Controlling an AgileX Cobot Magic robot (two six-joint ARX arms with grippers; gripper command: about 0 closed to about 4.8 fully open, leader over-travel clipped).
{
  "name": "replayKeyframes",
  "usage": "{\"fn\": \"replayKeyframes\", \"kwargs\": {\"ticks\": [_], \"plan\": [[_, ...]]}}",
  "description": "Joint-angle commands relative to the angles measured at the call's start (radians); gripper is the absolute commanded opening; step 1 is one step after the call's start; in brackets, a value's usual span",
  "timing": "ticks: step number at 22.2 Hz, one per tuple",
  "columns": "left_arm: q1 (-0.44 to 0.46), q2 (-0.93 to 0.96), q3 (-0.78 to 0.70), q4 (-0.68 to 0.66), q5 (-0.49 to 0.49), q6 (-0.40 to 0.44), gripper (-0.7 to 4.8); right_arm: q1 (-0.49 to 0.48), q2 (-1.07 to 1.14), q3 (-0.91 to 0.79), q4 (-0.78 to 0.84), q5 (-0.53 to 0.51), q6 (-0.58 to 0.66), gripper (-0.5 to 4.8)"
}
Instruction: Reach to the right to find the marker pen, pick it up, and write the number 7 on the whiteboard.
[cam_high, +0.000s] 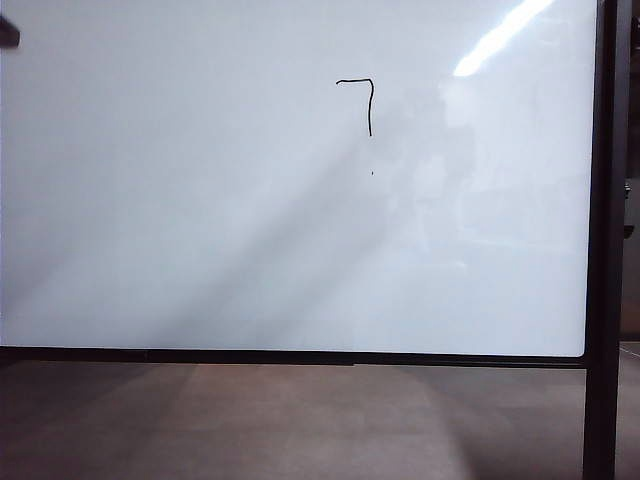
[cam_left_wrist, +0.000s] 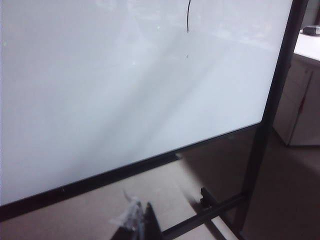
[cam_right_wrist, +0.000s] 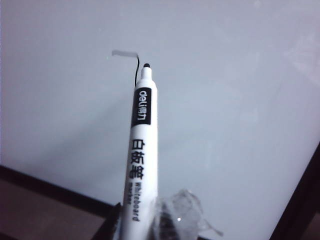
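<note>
The right gripper (cam_right_wrist: 142, 227) sits at the near edge of the right wrist view, its fingers narrowed on the lower barrel of the marker pen (cam_right_wrist: 141, 150), with a crumpled scrap of clear tape or film on one finger. The pen juts away from the gripper toward the whiteboard (cam_right_wrist: 240, 100), its small dark tip held off the surface, apart from the number 7 (cam_high: 360, 100). I judge the pen light and rigid: a smooth white plastic cylinder with a black label band and printed characters, likely slippery under hard fingers, so a hold around the lower barrel, well back from the tip, looks right; the felt tip is the one soft part and would flatten under heavy pressure. The left gripper (cam_left_wrist: 137, 220) shows only as a dark finger edge with a whitish scrap on it, in front of the board's upper left; I cannot tell how far its jaws stand apart, and nothing appears in it. The board is a large, glossy white panel, hard and flat, carrying soft reflections and a bright glare streak at its upper right, bounded by a thin black frame (cam_high: 300, 356) and a black upright post (cam_high: 603, 250) on the right. The 7 is a thin black stroke high and right of centre, with a tiny dark speck (cam_high: 373, 173) below its stem.
</note>
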Motion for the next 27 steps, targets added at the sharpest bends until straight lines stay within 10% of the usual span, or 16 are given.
{"fn": "replayKeyframes", "kwargs": {"ticks": [1, 27], "plan": [[0.001, -0.033, -0.04, 0.013, -0.003, 0.0, -0.05, 0.001, -0.051, -0.124, 0.131, 0.051, 0.0, -0.01], [0.019, -0.077, -0.197, 0.302, -0.066, 0.001, -0.05, 0.001, -0.063, -0.21, 0.127, 0.149, -0.001, 0.54]]}}
